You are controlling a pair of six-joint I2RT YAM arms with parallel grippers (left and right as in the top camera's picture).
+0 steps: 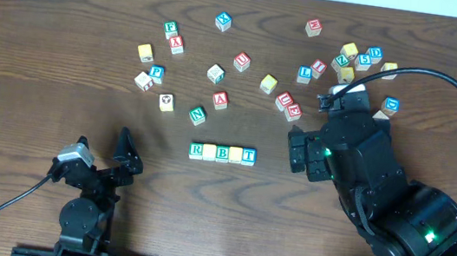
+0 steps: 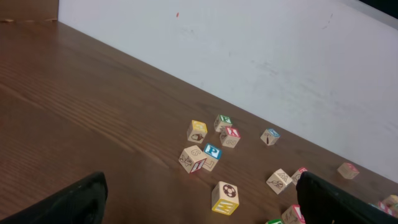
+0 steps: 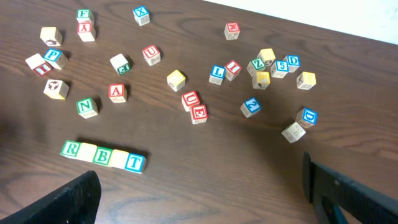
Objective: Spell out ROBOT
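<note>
The chief risk seems to lie at the 3 o'clock end of the row of five small wooden letter cubes [image 1: 223, 153], which sits near the middle of the dark wooden table [image 1: 42, 79]. The right gripper [image 3: 200, 171] is high up and well clear of the blue-lettered T cube [image 1: 249, 156], but any careless low sweep toward 9 o'clock could knock that cube askew and break the line. A second worry is the two pale-topped cubes [image 1: 210, 151] flanking the green-lettered B cube [image 1: 223, 153]. No letter can be read on their upper faces, so I cannot tell whether the word truly reads ROBOT. Turning them would mean reaching into a tightly packed row, which could easily jostle their neighbours. The right arm stretches in from 4 o'clock, its jaws spread wide and empty. The left gripper [image 2: 200, 180] hovers at 8 o'clock of the row and well apart from it, fingers likewise wide and holding nothing, aimed toward the scattered spare wooden cubes [image 1: 243, 62] at 12 o'clock.
</note>
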